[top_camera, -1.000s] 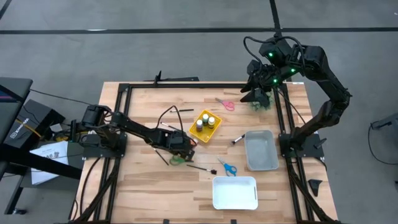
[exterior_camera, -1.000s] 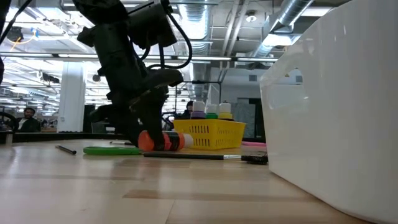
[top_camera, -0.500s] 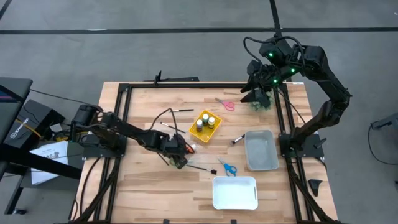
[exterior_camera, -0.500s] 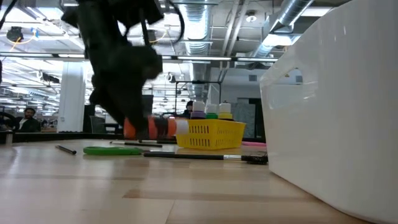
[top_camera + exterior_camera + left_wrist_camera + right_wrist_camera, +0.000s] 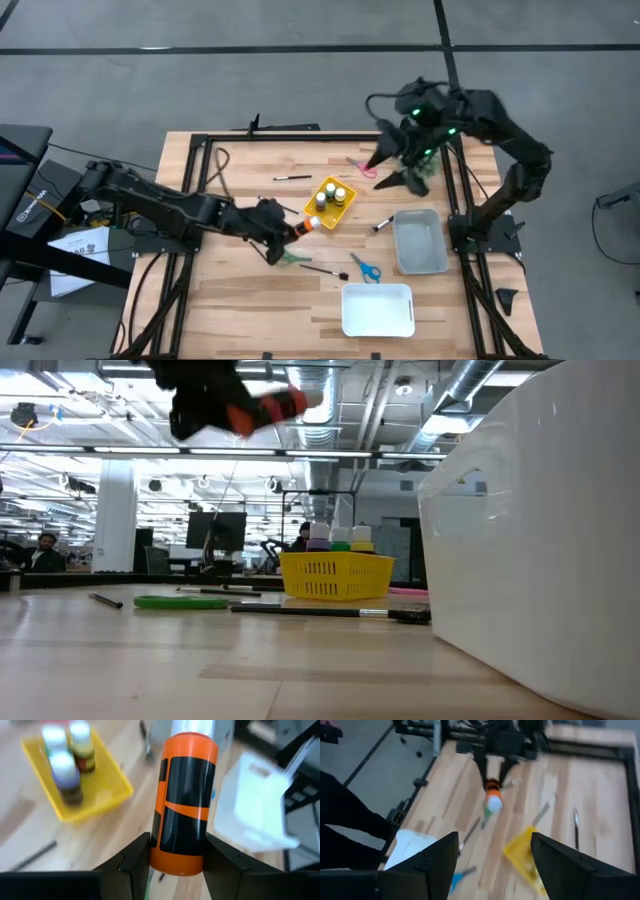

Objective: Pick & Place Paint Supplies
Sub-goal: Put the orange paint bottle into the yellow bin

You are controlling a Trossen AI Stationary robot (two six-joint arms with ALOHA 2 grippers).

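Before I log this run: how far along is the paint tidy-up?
Three bottles already stand in the yellow basket. The left gripper holds an orange bottle lifted above the table. Brushes lie loose on the wood; the right gripper hovers open.

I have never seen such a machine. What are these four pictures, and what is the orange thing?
It is a robot with two dark arms at a wooden table. One picture looks down from above, one looks level across the table, and two come from cameras on the wrists. The left claw is shut on an orange paint bottle, lifted off the table beside the yellow basket, which holds other bottles. The right claw is open, over the middle of the table. Also lying there: brushes, blue scissors, pink scissors, a grey bin and a white bin.
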